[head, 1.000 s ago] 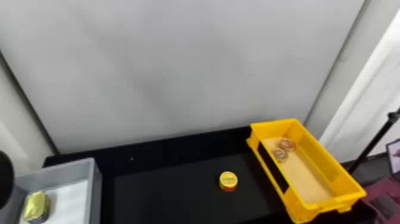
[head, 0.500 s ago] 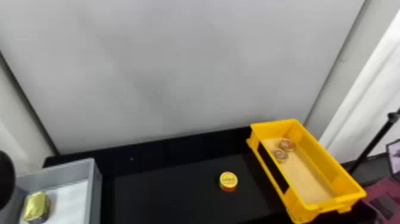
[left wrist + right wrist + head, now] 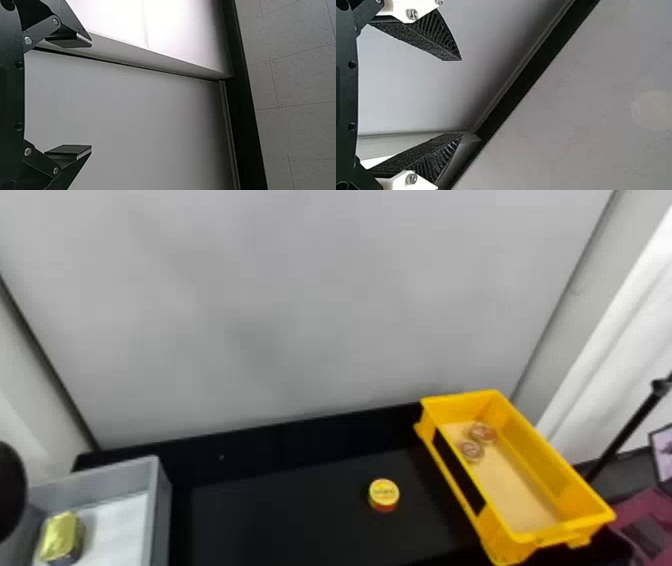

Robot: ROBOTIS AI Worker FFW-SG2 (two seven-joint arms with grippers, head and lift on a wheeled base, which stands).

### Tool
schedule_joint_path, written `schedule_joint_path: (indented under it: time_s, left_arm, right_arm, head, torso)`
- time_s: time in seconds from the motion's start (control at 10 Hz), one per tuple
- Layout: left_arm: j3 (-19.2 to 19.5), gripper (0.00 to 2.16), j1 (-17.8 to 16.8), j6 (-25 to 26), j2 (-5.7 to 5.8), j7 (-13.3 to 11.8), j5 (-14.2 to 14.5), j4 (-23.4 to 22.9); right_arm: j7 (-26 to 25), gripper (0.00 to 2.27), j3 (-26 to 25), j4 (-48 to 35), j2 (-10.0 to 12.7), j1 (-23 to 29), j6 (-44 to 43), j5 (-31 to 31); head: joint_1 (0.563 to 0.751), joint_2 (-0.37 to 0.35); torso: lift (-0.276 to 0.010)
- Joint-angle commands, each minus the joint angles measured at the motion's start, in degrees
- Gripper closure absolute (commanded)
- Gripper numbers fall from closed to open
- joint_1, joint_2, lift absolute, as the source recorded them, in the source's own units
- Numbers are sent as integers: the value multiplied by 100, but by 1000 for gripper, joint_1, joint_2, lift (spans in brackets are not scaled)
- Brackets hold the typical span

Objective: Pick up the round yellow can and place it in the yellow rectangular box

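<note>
Behind the bench [image 3: 280, 515] rose one broad pale grey panel [image 3: 320, 305], and one white curtain [image 3: 615, 320] hung beyond the right side of the yellow rectangular box [image 3: 545, 455], which served as the mark for everything else. The bench was black, and one pale speck [image 3: 221, 457] lay on it, well to the left of the box.

One round yellow can [image 3: 384, 491], yellow on top and red low on its side, stood upright on the bench, near the box on its left and apart from it. Inside the box, two round brownish tins [image 3: 471, 450] [image 3: 483, 432] sat close together toward its far end; whether they touched could not be told. One dark oblong patch marked the box's left wall.

Well apart from the box, far to its left, stood one grey tray [image 3: 162, 515] with a white bottom, and in it lay one gold-topped tin [image 3: 61, 536]. To the right of the box leaned one black pole [image 3: 625, 430].

Two tools were seen, one in each wrist view. The left tool [image 3: 90, 95] was released, its two black fingers spread wide. The right tool [image 3: 462, 97] was released too, its two ribbed fingers well apart, with two white mounts behind them.
</note>
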Motion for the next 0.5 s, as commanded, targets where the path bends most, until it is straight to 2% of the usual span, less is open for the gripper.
schedule_joint_path:
  time_s: [0.0, 0.2, 0.4]
  left_arm:
    - [-26, 314, -18, -23, -31, 4, 0, 16]
    - [-35, 314, -27, -23, -49, 4, 0, 25]
    - [-35, 314, -36, -23, -49, 4, 0, 34]
  right_arm:
    - [-63, 119, -126, 237, 125, 241, 768, -803]
    - [-10, 119, -267, 633, 169, 417, 1771, -1981]
    - [96, 128, -170, 1213, 152, 681, 2026, -2570]
  head:
    - [632, -78]
    - [632, -78]
    - [632, -78]
  torso:
    - [0]
    - [0]
    - [0]
